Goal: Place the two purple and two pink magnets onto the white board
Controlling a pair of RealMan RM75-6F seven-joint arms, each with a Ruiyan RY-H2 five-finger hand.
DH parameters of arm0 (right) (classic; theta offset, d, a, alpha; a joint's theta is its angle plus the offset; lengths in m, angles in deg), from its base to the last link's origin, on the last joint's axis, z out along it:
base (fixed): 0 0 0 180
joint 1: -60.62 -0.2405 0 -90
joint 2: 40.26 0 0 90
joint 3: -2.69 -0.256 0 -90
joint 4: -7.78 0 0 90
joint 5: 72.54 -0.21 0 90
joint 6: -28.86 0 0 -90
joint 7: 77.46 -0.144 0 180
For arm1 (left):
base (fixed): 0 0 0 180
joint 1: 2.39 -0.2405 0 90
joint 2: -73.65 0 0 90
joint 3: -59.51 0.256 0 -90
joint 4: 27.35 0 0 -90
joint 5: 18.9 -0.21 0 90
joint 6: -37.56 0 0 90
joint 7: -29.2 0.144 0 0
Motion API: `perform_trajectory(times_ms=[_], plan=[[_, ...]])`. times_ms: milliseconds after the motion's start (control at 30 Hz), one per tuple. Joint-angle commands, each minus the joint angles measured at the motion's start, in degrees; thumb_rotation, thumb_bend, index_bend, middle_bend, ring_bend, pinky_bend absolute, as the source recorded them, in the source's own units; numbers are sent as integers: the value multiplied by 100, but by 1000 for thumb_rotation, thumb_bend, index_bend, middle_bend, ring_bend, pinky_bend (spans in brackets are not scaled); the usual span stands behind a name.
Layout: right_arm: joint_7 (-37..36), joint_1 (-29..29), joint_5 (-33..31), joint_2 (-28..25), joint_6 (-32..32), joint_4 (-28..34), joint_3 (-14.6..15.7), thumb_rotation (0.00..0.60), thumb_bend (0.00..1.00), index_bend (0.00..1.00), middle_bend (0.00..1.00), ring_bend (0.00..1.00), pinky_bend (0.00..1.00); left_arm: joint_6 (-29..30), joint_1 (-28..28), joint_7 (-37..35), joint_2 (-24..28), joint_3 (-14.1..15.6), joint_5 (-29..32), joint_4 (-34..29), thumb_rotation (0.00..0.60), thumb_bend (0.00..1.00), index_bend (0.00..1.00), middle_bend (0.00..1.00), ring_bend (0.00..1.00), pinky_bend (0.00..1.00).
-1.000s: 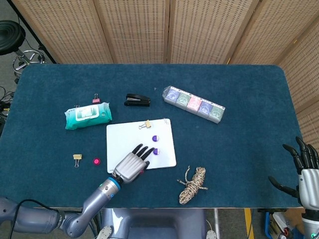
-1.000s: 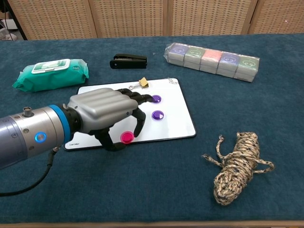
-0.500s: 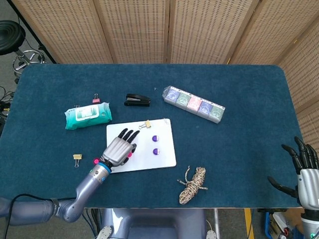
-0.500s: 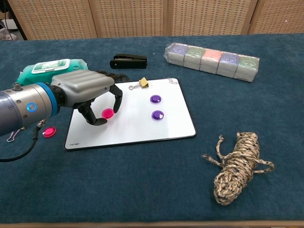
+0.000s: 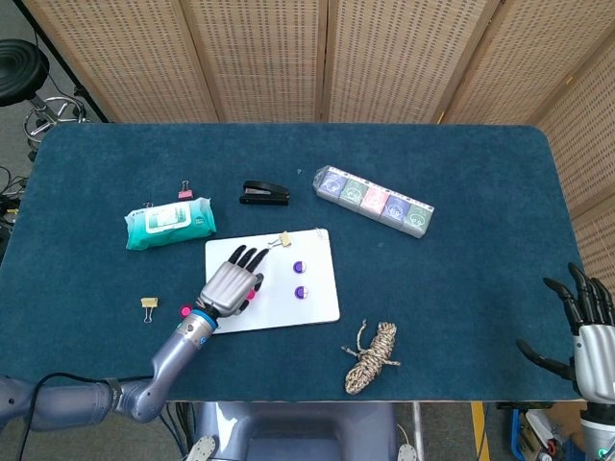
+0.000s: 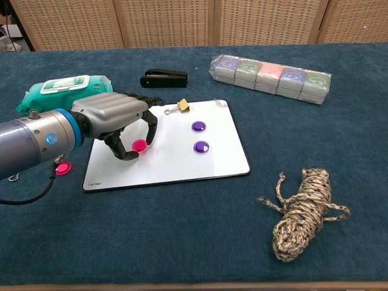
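Note:
The white board (image 6: 224, 157) (image 5: 317, 298) lies at the table's middle front. Two purple magnets (image 6: 198, 126) (image 6: 201, 147) sit on its right half, also in the head view (image 5: 299, 267) (image 5: 302, 290). My left hand (image 6: 115, 118) (image 5: 231, 281) hovers over the board's left half and pinches a pink magnet (image 6: 140, 145) between thumb and fingers, right at the board's surface. A second pink magnet (image 6: 62, 168) (image 5: 184, 310) lies on the cloth left of the board. My right hand (image 5: 584, 327) hangs off the table's right front corner, fingers spread, holding nothing.
A green wipes pack (image 6: 63, 94) and a black stapler (image 6: 163, 78) lie behind the board. A gold binder clip (image 6: 182, 106) sits on its far edge. A row of wrapped cubes (image 6: 271, 77) is at the back right, a rope bundle (image 6: 303, 212) at the front right.
My left hand carried the pink magnet from the board's near edge to its left half, further from me. Over the last half second it has hardly moved.

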Motion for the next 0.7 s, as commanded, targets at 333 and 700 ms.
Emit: perform_trajectory(times_ms=[333,700], plan=[[-13,2,0,-4,-5,2,-3,600,0,163,0,0,0,-30,17,72,96,-19,169,-94,600,264,457,0,0,0],[-25,17,29,-26,22,33,2,600,0,163,0,0,0,122,-75,-71,472,-45,87,-500,600,226,420,0,0,0]])
